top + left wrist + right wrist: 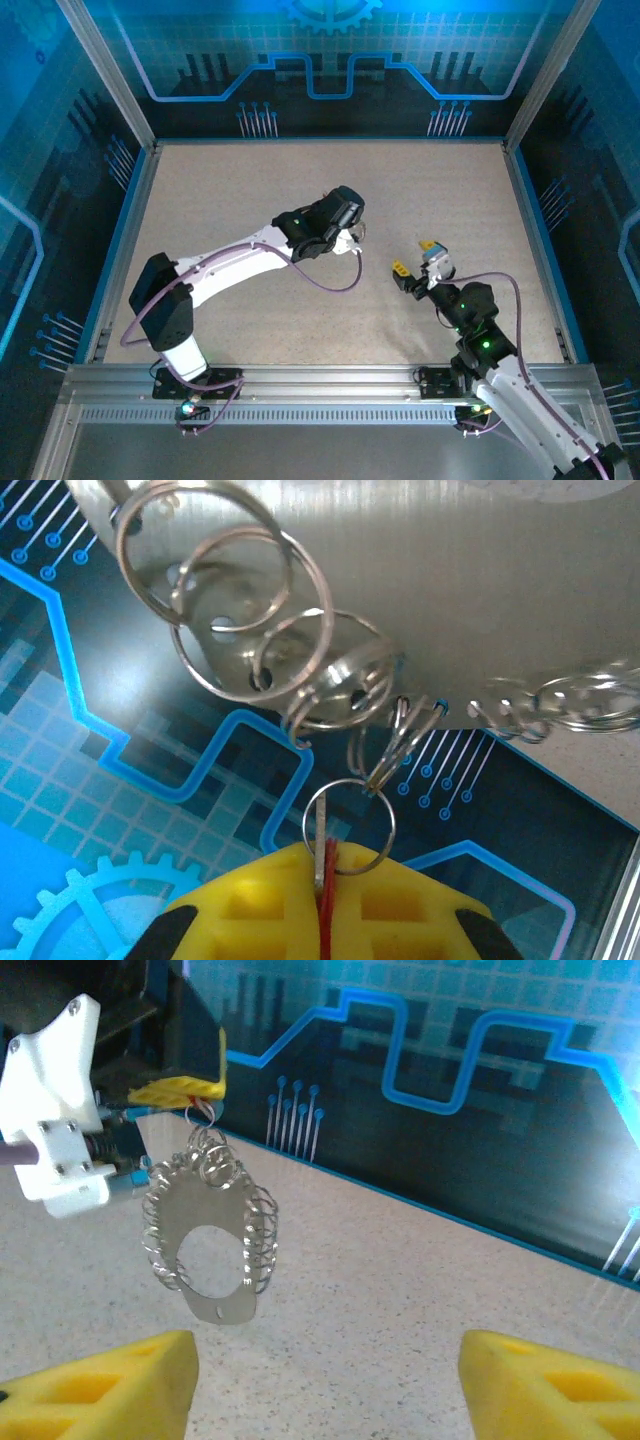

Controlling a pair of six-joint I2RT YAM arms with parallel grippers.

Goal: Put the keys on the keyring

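Metal, flat and silvery, makes up the keyring (200, 1205). It is an oval plate with a large round hole through its middle and small punched holes along its rim. Coiled wire split rings (262, 1235) crowd both long edges. In the left wrist view the plate (450, 580) has a brushed, finely lined surface, and the split rings (225, 600) are glossy and overlap one another like chain links. A short chain of them runs down to one small ring (348, 827) that carries a key (321, 860), which has a narrow grey blade and a red head.

The left end effector (325, 930) has blocky yellow fingertips moulded with square pockets. They are pressed together on that key, so the keyring hangs from it clear of the speckled beige tabletop (240, 190). In the top view the left arm reaches forward and rightward from its base. Its end effector (350, 238) is over the middle of the tabletop, and the keyring there is probably the tiny pale glint at its tip.

The right arm rises from the near right corner and bends inward. The right end effector (415, 257) sits between the tabletop's centre and its right edge, close to the left one and pointed at it. Its yellow fingers (545, 1385) are spread wide and grip nothing, and the right wrist view shows the hanging plate off to the left, beyond the left fingertip.
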